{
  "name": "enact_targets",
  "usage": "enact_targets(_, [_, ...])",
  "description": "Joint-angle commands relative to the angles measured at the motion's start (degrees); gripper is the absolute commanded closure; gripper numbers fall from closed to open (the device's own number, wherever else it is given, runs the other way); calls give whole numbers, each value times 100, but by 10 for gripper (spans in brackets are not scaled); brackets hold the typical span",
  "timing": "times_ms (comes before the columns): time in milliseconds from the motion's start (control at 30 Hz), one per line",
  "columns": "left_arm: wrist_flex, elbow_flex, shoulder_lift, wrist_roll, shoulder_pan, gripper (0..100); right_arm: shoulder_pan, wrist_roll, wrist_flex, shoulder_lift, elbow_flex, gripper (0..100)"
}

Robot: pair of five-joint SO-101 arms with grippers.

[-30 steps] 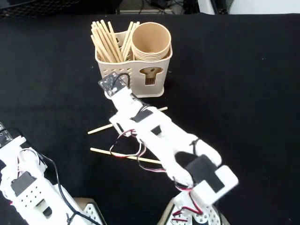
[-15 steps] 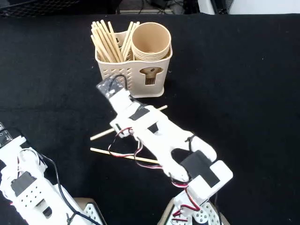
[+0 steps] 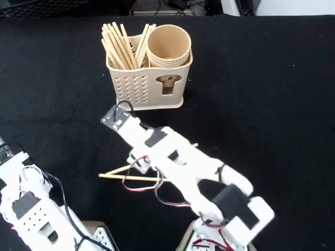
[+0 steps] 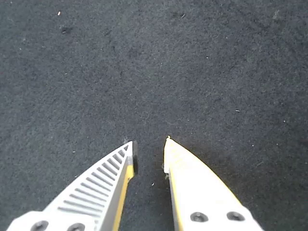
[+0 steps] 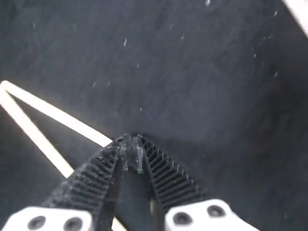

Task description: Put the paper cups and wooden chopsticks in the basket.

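Matt black cloth (image 3: 272,94), bare-wood chopsticks (image 3: 118,177)

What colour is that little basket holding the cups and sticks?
Cream-beige, with rows of small holes in its front wall. The high view shows the basket best.

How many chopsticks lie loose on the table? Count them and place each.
2. The level chopstick lies farther from the basket; the angled chopstick runs under the right arm, meeting it at one end. The arm could hide more.
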Motion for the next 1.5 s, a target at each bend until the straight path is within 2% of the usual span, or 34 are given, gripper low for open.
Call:
enact_targets(0, [-62,-163,-70,9,66,880,-88,475,62,-541,374,985])
enact_targets(300, [-62,-163,-70,9,66,880,-88,1732,193,-2571,1525,977])
enact_targets(367, [-62,-163,-70,9,66,880,-88,1855,536,-3090,1692,918])
enact_targets(500, [-70,-171,-70,9,66,880,-79,2031,1582,-3873,1824,736])
enact_targets(567, [-70,-171,-70,9,66,880,-88,2127,1987,-4066,1833,706])
enact_targets(733, [-70,-171,-70,9,66,880,-185,2286,2207,-3899,1868,701])
enact_targets(967, [-70,-163,-70,9,66,880,-1143,1802,1723,-3248,2088,701])
enact_targets(1233, [-70,-163,-70,9,66,880,-1090,1881,1125,-3037,2070,701])
enact_targets(1467, [-70,-154,-70,9,66,880,-97,3033,897,-3020,2097,705])
